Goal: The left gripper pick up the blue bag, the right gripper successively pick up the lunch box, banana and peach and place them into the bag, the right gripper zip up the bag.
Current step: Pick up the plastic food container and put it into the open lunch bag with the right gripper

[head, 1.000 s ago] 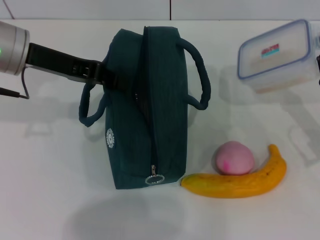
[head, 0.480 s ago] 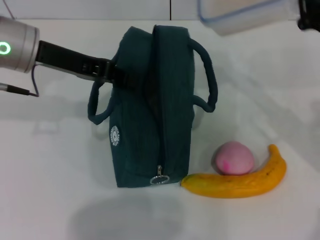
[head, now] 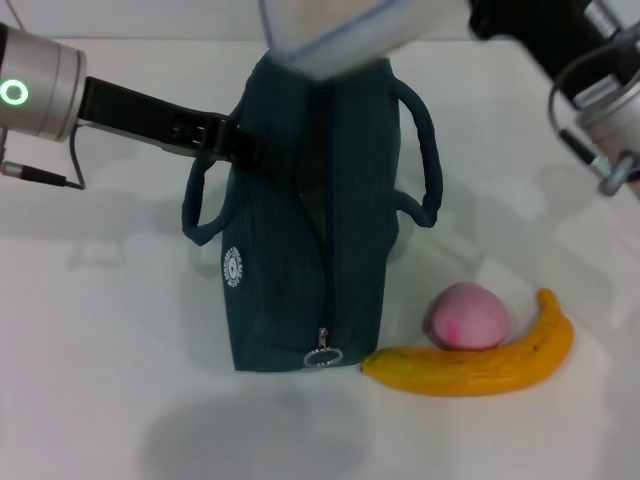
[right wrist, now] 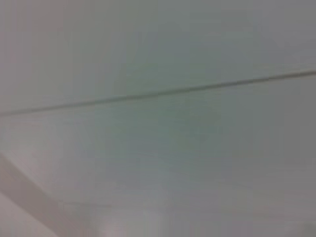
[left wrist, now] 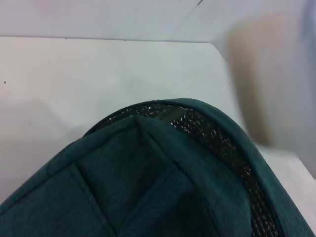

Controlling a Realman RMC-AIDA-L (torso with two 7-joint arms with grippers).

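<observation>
Left hand point(head: 232, 143): clamped on the blue bag point(head: 310, 220) at its far left edge.
Right hand point(head: 480, 15): carries the lunch box point(head: 335, 30) above the bag's far end.
Peach point(head: 468, 316): on the desk point(head: 90, 330), touching the banana point(head: 470, 364) right of the bag.

Black arms, silver cuffs, thin dark cables; left cuff point(head: 30, 92) shows a green ring.

The lunch box point(head: 335, 35) hangs tilted above the blue bag point(head: 310, 220), whose far edge the left gripper point(head: 235, 140) grips.
</observation>
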